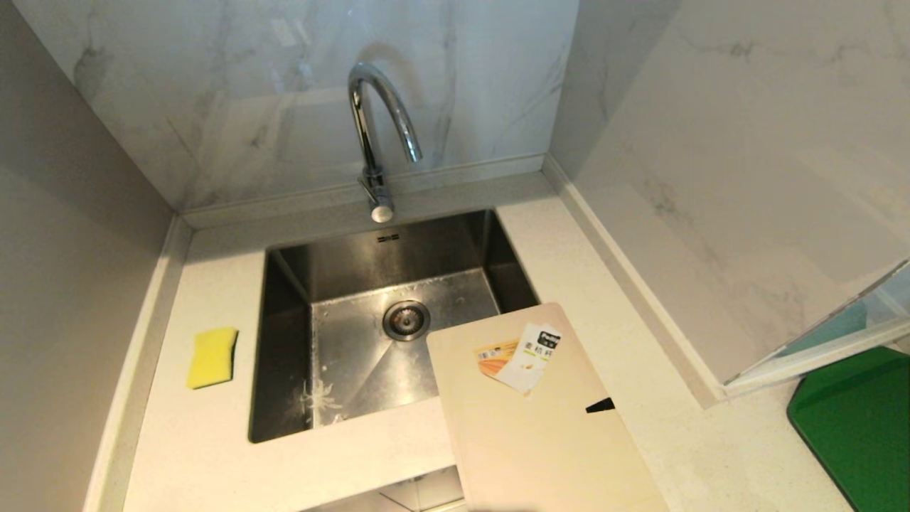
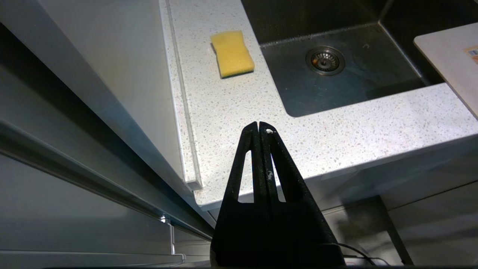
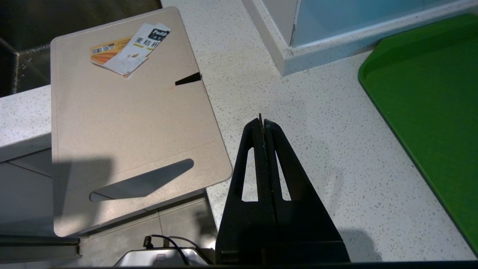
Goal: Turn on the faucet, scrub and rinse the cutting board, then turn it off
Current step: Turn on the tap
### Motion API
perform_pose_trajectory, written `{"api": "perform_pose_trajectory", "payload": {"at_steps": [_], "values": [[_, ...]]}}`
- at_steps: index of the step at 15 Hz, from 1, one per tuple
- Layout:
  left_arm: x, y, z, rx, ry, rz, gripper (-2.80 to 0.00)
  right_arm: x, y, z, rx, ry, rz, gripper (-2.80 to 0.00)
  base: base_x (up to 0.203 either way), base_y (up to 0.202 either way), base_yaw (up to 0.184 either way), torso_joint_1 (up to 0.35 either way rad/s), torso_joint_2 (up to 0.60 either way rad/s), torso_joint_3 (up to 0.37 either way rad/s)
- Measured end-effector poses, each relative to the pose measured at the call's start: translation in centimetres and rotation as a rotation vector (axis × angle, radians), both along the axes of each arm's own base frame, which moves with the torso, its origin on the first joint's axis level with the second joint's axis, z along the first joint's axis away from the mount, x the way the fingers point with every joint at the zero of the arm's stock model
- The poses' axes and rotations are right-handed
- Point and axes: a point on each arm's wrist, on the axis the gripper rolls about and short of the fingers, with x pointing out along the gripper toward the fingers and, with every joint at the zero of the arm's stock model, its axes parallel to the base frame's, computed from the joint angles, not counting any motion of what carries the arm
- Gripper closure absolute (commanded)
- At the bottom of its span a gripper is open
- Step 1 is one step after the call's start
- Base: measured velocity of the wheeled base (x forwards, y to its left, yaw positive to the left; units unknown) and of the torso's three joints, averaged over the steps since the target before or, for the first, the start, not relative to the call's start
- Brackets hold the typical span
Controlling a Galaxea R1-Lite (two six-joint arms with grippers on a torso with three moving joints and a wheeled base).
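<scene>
The steel sink [image 1: 284,299] is sitting dry and bare but for its drain strainer [image 1: 406,320], with the faucet [image 1: 375,128] arching over its back rim and no water running. The cutting board [image 1: 540,427] is lying flat on the counter [image 1: 213,441] at the sink's front right corner, its far corner jutting over the basin and its near end, the one with the handle hole, overhanging the counter's front edge; a white-and-orange label [image 1: 519,355] is resting on it. A yellow sponge [image 1: 212,357] is lying on the counter left of the sink, and a green mat [image 1: 860,427] is sitting far right. My left gripper [image 2: 259,125] is hanging fully closed and empty over the counter's front edge, and my right gripper [image 3: 263,121] is hovering just beside the board, likewise pinched closed on nothing.
</scene>
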Motion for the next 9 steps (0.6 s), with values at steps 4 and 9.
{"api": "perform_pose_trajectory", "payload": {"at_steps": [4,9], "values": [[0.00,0.02,0.00,-0.011,0.000,0.010,0.00,0.00,0.00,0.00,0.000,0.000,0.000,0.00,0.000,0.000,0.000,0.000,0.00,0.000],[0.00,0.02,0.00,-0.013,0.000,0.011,0.00,0.00,0.00,0.00,0.000,0.000,0.000,0.00,0.000,0.000,0.000,0.000,0.00,0.000]]}}
